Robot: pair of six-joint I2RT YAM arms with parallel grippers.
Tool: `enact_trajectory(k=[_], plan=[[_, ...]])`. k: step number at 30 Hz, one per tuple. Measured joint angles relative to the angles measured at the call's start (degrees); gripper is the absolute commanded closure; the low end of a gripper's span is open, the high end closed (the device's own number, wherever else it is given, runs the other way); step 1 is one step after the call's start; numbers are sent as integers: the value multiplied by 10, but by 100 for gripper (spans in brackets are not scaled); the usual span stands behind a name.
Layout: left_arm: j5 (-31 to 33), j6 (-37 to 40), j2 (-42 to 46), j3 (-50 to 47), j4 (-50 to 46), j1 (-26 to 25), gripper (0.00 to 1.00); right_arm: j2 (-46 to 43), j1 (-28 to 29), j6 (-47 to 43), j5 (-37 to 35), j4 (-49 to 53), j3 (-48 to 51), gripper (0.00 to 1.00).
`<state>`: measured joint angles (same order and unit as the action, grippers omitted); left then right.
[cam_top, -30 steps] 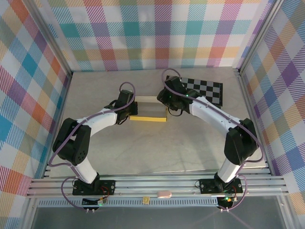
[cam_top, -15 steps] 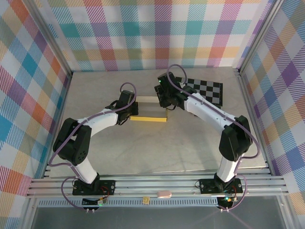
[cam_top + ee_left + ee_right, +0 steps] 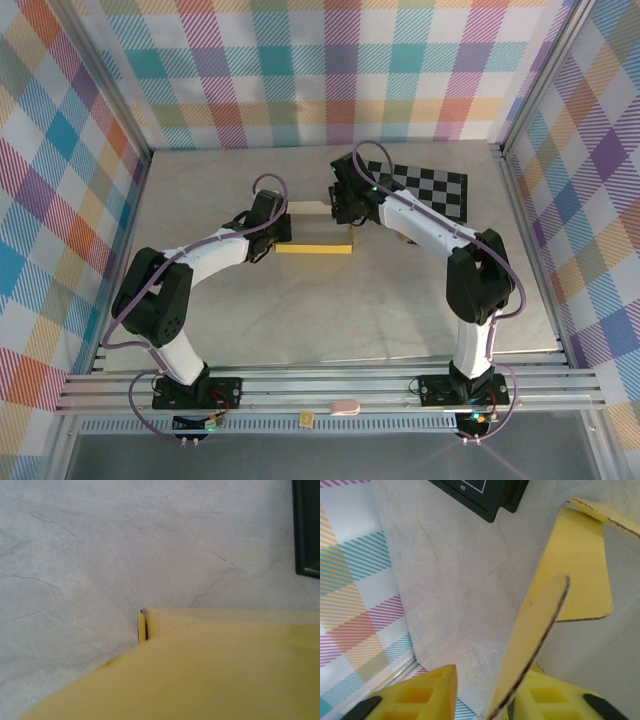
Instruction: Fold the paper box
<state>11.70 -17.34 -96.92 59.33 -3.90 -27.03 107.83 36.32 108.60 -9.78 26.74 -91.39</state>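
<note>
The paper box (image 3: 313, 236) lies mid-table, near the checkered board (image 3: 432, 190) and to its left, with its long axis running left to right. Each short end meets one claw. The left gripper (image 3: 284, 228) sits at the left end, closed and, we judge, pinching the cardboard there. The right gripper (image 3: 346, 215) stands at the right end. In the right wrist view an upright flap (image 3: 535, 625) rises between its fingers (image 3: 427, 692), which stand parted, the flap close against one and clear of the other. We judge the coming move to be a squeeze on that flap, then a fold inward toward the left arm.
</note>
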Motion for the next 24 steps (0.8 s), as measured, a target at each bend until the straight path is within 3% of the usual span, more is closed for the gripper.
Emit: enact_trajectory(k=[4,9,14,24], plan=[[0,-12,0,0,0,-1,100,-2,-1,12,13,-15,19,86],[-3,-44,1,-2,-9,-2,84,-24,-1,16,25,-49,68,93],[-23,-95,28,-28,-36,-6,70,-53,0,15,38,-90,143,95],[-84,-212,171,-68,-97,-11,61,-72,3,5,43,-155,207,95]])
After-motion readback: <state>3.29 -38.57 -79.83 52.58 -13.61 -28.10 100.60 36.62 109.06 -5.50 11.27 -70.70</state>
